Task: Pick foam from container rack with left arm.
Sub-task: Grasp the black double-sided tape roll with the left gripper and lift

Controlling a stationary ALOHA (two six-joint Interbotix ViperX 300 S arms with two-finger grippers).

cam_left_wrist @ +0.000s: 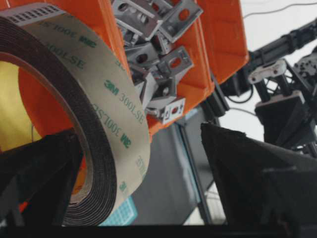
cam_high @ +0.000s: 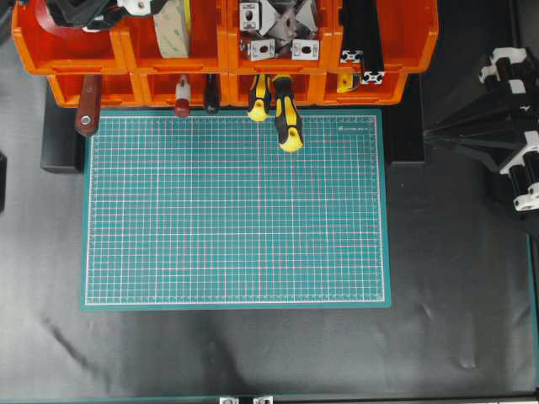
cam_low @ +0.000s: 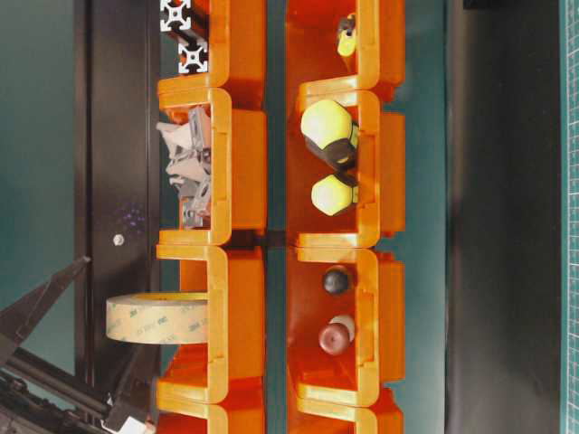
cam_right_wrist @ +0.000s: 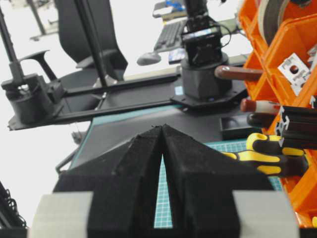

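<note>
The light, compressible foam tape roll [cam_left_wrist: 106,124], upright in the container rack [cam_left_wrist: 218,44], is straddled by the wide-open left end effector [cam_left_wrist: 143,173]; a grasp across its flat faces is judged best.

My left arm [cam_high: 93,10]: matte black with white parts. Its fingers [cam_left_wrist: 257,173] are black wedges with a rough, foam-like surface. My right arm [cam_high: 497,126]: black angular housings with white clips. Its fingers [cam_right_wrist: 198,173] are black, coarse-textured, tapering to points, with pale grey tape bands at their bases.
</note>
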